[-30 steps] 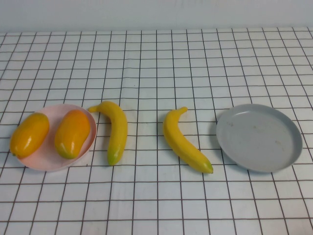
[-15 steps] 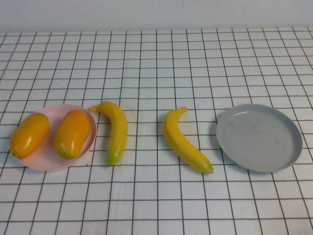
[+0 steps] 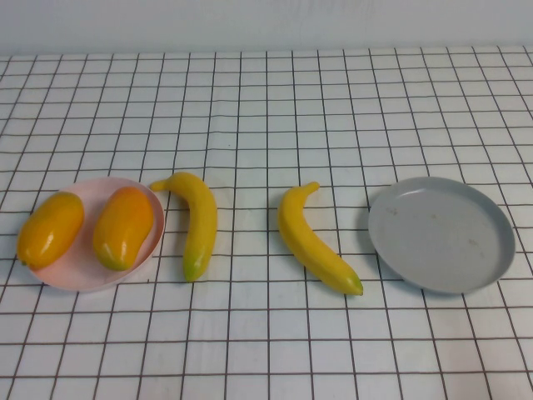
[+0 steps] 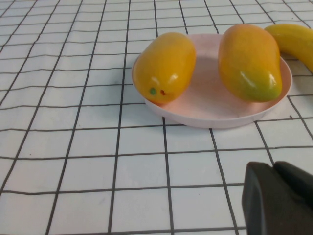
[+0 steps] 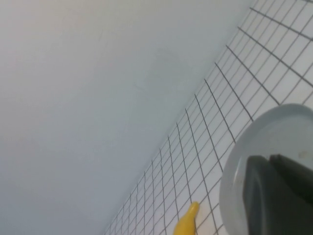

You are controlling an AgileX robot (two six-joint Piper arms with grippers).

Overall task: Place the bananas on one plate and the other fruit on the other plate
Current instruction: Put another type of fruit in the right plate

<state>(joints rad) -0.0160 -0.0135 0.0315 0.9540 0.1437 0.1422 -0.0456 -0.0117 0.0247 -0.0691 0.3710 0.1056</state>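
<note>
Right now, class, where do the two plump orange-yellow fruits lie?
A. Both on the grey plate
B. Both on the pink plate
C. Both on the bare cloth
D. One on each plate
B: both mango-like fruits rest on the pink plate, while the grey plate holds nothing and the bananas lie on the cloth between the plates.

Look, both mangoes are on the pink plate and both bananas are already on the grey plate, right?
Not quite. The high view shows the grey plate empty; both bananas lie on the cloth between the plates. Both mangoes sit on the pink plate.
</note>
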